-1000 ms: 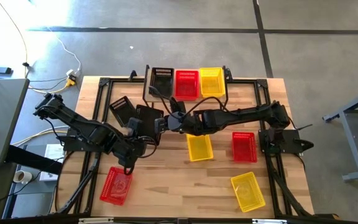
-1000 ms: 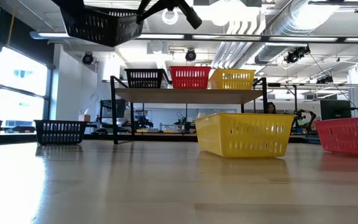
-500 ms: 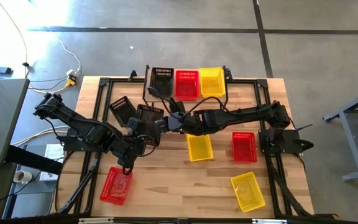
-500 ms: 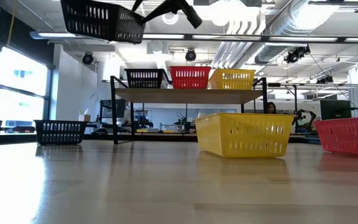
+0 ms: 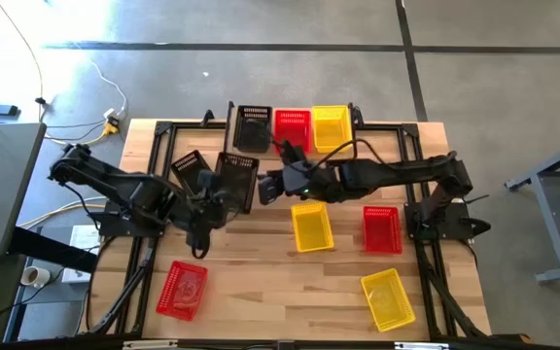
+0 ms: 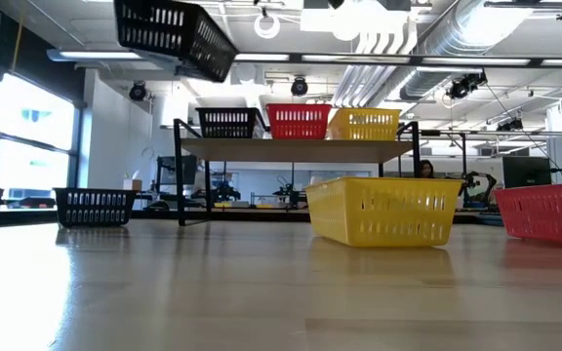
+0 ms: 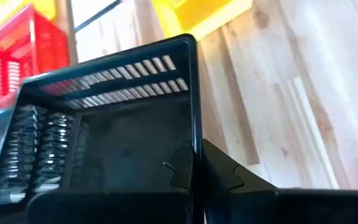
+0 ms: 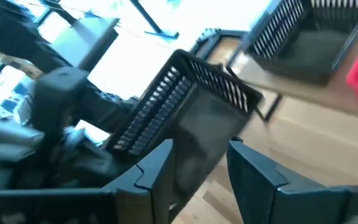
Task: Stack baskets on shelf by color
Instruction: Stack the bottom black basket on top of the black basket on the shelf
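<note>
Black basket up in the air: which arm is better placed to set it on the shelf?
The left, probably: the left pincer grips the raised black basket by its rim, near the shelf. The right pincer is open, holding nothing.

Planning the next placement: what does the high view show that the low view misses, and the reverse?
Only the high view shows both arms, the left gripper shut on the lifted black basket, the open right gripper beside it, and two baskets at the table's near edge. Only the low view shows that basket's height above the table. Both show the shelf with three baskets.
</note>
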`<action>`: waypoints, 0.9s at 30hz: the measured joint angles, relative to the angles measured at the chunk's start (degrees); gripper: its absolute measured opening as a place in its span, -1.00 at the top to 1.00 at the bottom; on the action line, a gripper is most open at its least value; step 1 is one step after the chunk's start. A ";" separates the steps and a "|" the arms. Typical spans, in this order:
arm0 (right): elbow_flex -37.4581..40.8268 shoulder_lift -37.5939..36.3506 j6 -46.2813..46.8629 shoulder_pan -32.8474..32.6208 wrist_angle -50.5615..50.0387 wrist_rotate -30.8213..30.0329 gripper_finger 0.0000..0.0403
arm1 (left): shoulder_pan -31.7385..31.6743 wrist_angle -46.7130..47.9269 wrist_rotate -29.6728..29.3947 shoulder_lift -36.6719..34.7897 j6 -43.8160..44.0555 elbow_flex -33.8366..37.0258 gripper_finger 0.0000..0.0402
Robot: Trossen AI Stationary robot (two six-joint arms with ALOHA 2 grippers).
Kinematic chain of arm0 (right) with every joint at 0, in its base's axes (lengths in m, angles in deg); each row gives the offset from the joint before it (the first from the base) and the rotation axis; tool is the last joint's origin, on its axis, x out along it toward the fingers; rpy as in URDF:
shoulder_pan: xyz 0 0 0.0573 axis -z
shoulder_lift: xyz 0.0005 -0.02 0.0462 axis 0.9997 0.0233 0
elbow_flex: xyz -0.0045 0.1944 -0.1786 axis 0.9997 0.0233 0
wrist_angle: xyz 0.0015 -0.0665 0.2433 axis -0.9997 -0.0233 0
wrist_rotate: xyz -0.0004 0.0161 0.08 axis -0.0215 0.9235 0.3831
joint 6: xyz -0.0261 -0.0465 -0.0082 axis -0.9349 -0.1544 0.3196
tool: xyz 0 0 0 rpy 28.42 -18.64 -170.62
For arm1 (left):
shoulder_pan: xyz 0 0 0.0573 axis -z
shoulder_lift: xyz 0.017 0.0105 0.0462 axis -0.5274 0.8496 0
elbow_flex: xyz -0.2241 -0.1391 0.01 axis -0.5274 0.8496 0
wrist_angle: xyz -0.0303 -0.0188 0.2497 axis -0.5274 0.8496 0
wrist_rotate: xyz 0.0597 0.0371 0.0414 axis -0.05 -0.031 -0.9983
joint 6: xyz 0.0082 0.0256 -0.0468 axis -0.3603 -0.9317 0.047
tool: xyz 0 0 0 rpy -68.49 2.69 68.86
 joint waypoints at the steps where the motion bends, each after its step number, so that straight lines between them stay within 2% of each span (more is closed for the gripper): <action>1: 0.00 -0.77 -1.04 0.00 -0.11 -0.32 0.34 | -0.87 -0.31 -0.11 -0.41 -0.46 0.00 1.00; 11: 0.00 -6.84 -12.59 1.32 -1.09 -1.26 0.34 | -12.49 -9.52 0.20 -6.40 -7.04 0.02 1.00; 14: 0.00 -8.92 -15.86 2.11 -1.41 -1.34 0.34 | -16.64 -13.38 2.40 -8.11 -9.90 0.01 1.00; 19: 0.00 -12.67 -20.60 3.97 -1.41 -1.40 0.34 | -24.52 -18.52 10.53 -9.71 -14.17 -0.02 1.00; 23: 0.00 -15.11 -24.09 5.70 -1.44 -1.40 0.34 | -31.72 -19.38 18.65 -9.68 -18.00 0.01 1.00; 27: 0.00 -16.87 -27.46 7.51 -1.56 -1.38 0.34 | -37.87 -20.91 24.27 -8.37 -21.81 0.07 1.00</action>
